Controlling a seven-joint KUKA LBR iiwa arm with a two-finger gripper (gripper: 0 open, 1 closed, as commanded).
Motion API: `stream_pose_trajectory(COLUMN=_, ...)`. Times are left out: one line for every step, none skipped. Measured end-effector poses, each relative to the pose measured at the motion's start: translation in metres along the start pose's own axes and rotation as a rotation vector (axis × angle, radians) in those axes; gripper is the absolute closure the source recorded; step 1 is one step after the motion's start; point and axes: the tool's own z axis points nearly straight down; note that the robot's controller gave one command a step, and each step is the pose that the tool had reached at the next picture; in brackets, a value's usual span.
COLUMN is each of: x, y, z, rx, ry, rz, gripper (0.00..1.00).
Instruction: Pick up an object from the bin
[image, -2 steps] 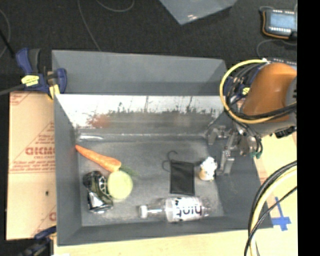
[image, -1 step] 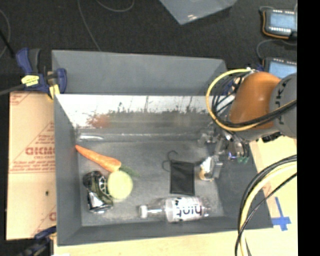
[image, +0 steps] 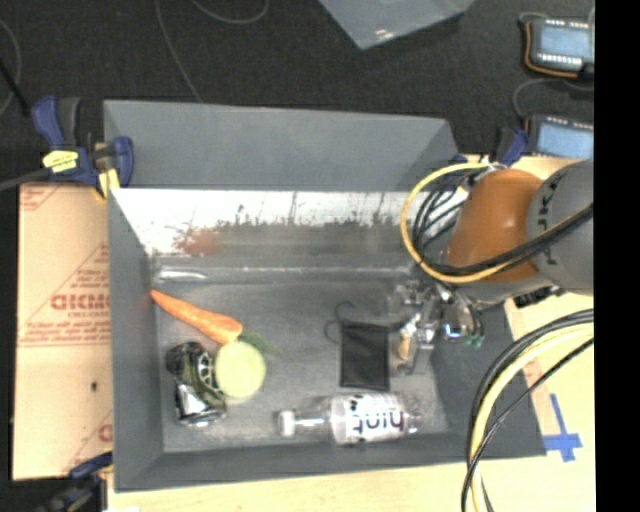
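Five loose things lie in the grey bin (image: 300, 235): an orange carrot (image: 195, 314) at left, a black-and-chrome piece (image: 193, 388) touching a pale green round slice (image: 241, 371), a clear labelled bottle (image: 355, 421) lying by the front wall, and a black square pad (image: 364, 356). The fingers (image: 408, 348) hang at the pad's right edge; released or clenched, I cannot tell.

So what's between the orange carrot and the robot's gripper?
In the camera view, mostly bare grey bin floor, then a flat black square thing close by the gripper. The carrot lies at the bin's left side.
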Motion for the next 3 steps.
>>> stream_pose_trajectory(x=0.0009, y=0.0122, z=-0.0068, rx=0.002, ry=-0.005, rz=0.050, gripper=1.00)
stream_pose_trajectory(x=0.0009, y=0.0121, z=-0.0068, rx=0.003, ry=-0.005, rz=0.048, gripper=0.00)
stream_pose_trajectory(x=0.0009, y=0.0122, z=-0.0068, rx=0.003, ry=-0.005, rz=0.048, gripper=0.00)
